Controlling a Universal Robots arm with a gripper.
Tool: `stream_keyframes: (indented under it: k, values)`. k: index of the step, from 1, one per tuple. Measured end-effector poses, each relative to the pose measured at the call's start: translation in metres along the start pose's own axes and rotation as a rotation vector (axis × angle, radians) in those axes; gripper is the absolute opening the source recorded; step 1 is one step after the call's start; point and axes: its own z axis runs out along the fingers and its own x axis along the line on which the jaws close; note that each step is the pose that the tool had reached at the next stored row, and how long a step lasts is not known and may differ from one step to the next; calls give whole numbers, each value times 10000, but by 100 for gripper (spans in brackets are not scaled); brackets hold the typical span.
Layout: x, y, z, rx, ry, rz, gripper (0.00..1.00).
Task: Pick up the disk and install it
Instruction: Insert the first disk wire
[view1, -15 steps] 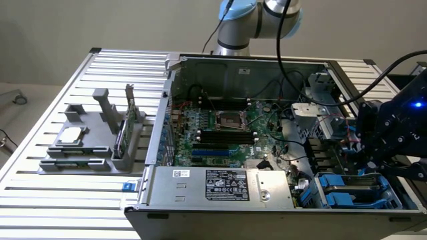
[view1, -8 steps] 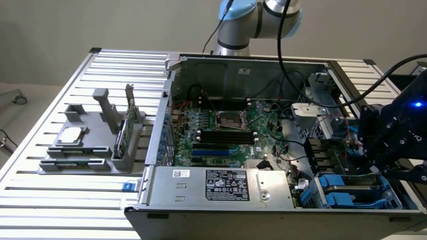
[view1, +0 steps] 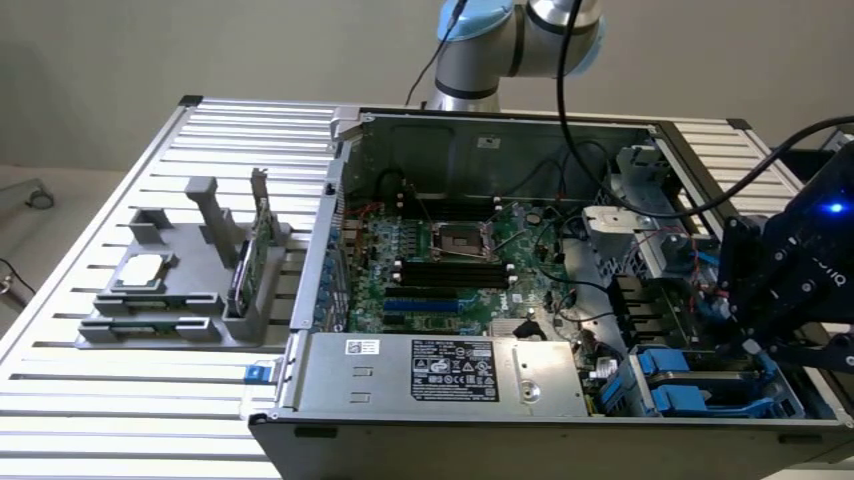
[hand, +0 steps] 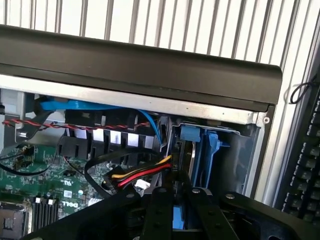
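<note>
Wrist view, nearest the lens: the two black fingers (hand: 159, 212) stand close together, clenched on a strip of blue plastic that, by its colour and place, belongs to the disk (hand: 179, 218). The disk is carried on edge, so its thin side faces the drive bay (hand: 235, 150) just ahead. Judged from this pose, the work stands at insertion, with the rails lined up to the slot and not yet seated. A blue carrier (hand: 200, 142) stands upright in the bay mouth; whether it is part of the held disk or a neighbour cannot be told. Beside the bay a bundle of yellow, red and black wires (hand: 142, 172) loops toward the slot, near enough to count as a snag risk. Beyond lie the motherboard (hand: 45, 192), a flat blue cable (hand: 75, 106), the dark case wall (hand: 140, 70) and the slatted table (hand: 150, 20).

Exterior view: the open case (view1: 534, 440) lies on its side on the table, which gives access from above. The power supply (view1: 441, 370) is nearest. Blue rails (view1: 674, 385) sit in the corner at the exterior view's right, beneath the black tool head (view1: 794, 270). A grey fixture (view1: 174, 300) rests well apart at the exterior view's left. Farthest, the arm (view1: 514, 45) rises behind the case.
</note>
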Motion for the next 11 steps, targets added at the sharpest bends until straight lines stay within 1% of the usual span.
stream_keyframes:
  k: [2,6,7,8,11]
  values:
    - [0,0,-2,93,0,135,17]
    - [0,0,-1,312,37,448,17]
    - [0,0,-1,355,47,535,17]
    - [0,-1,0,387,56,653,17]
    - [-1,2,-1,413,60,894,17]
